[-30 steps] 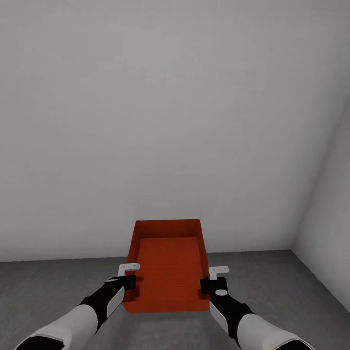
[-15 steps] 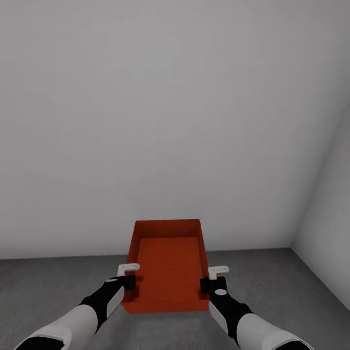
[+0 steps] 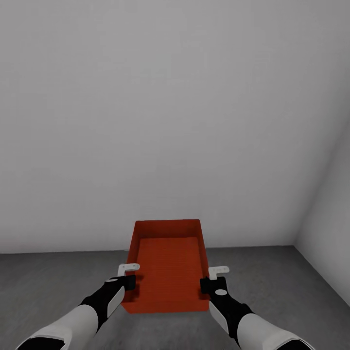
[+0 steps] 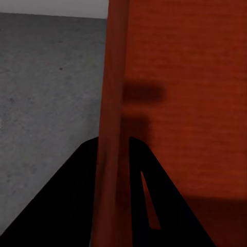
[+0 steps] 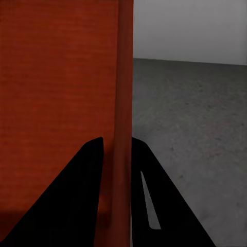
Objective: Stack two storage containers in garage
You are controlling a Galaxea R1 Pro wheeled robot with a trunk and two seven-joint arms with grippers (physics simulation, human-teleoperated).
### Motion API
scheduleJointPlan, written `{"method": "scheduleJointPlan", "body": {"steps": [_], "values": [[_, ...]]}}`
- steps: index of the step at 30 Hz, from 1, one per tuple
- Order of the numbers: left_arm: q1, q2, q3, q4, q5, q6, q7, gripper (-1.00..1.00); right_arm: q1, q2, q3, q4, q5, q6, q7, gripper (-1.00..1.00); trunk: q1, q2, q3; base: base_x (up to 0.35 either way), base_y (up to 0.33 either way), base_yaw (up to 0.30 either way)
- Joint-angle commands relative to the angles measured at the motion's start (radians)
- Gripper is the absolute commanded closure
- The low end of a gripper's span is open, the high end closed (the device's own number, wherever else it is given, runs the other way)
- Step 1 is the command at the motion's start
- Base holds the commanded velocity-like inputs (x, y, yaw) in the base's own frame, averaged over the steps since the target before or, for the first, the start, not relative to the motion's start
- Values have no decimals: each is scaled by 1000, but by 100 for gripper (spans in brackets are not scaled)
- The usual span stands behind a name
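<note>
On either long wall of the container (image 3: 167, 265), the two end effectors are pinched tight: the left end effector (image 3: 129, 282) has one finger inside and one outside the left wall, and the right end effector (image 3: 208, 283) straddles the right wall the same way. In each wrist view the thin red-orange wall runs straight up between the dark fingers (image 4: 77, 195), with only a narrow gap at the inner finger, so both read as clamped on it. The bin hangs between the arms, level and open side up, its long axis pointing away from the robot toward the grey wall (image 3: 170, 121). Neither arm is nearer; the grips sit at matching spots near the bin's near end. Below and ahead lies the dark mottled floor (image 3: 272, 272), with a corner of the room off to the right. Judged from this, the coming move is to keep carrying the bin at this height, away from the wall: the bin's base looks lifted off the concrete, though by how much cannot be told.
</note>
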Motion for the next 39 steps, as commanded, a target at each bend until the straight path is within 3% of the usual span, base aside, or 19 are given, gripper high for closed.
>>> {"method": "scheduleJointPlan", "body": {"steps": [1,18,39], "values": [[-1,7,16,-7,-11,4,11,100,-1,-1,0,12,-22,-6,0,100,4,-8,-6,0,0,65],[-1,10,18,-7,-11,4,11,100,-1,-1,0,12,-23,-4,-5,100,69,-127,-86,0,0,65],[-1,9,17,-13,-11,4,11,100,-1,2,0,12,-24,12,-5,100,69,-127,-119,0,0,66]]}}
